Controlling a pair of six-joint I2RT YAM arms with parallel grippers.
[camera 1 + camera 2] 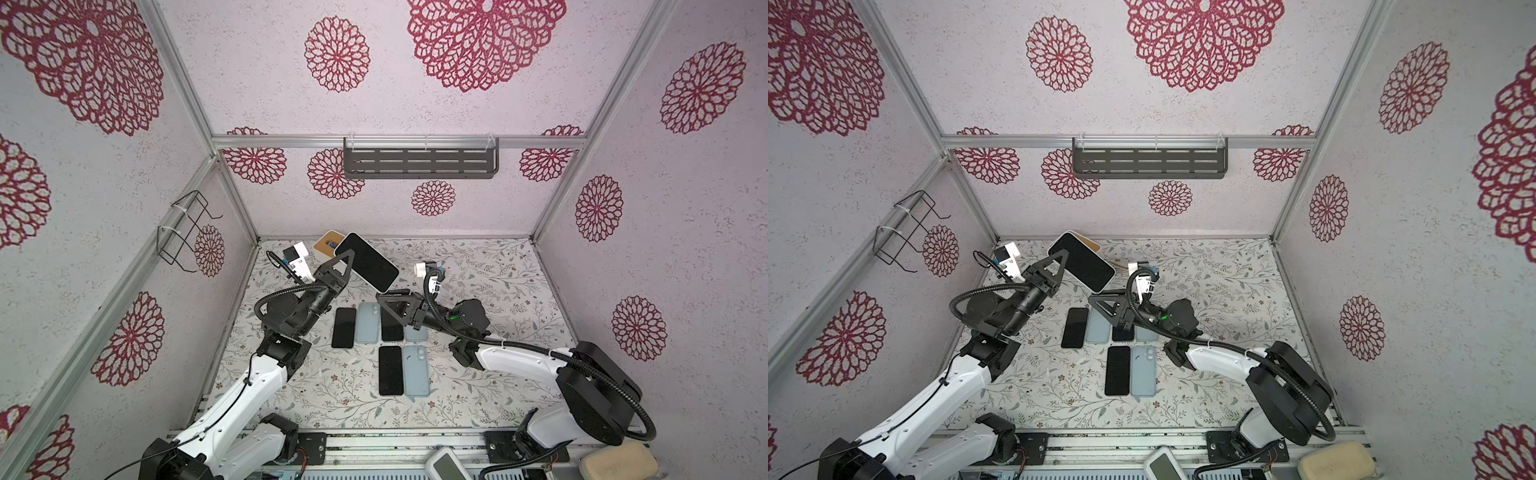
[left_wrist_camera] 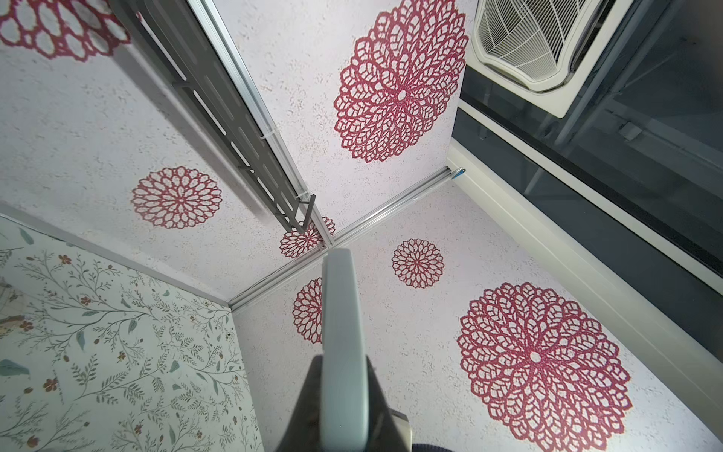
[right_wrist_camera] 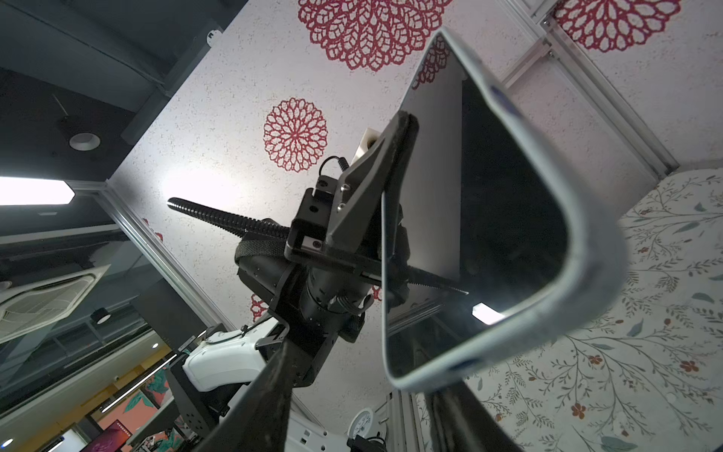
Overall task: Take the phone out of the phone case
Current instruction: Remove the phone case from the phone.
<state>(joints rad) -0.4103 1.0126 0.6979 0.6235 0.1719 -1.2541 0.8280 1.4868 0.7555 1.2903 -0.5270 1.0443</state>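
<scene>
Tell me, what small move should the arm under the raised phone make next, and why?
Probably the right pincer should edge up and close on the lower corner of the cased phone. The left pincer is shut on it, holding it aloft, and the right pincer's jaws stand open just under that corner, gripping nothing. A grip there could start peeling the case off.

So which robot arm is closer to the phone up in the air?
Left. The left arm has its jaws clamped on the phone, holding it up. The right arm has open jaws just below its lower end.
</scene>
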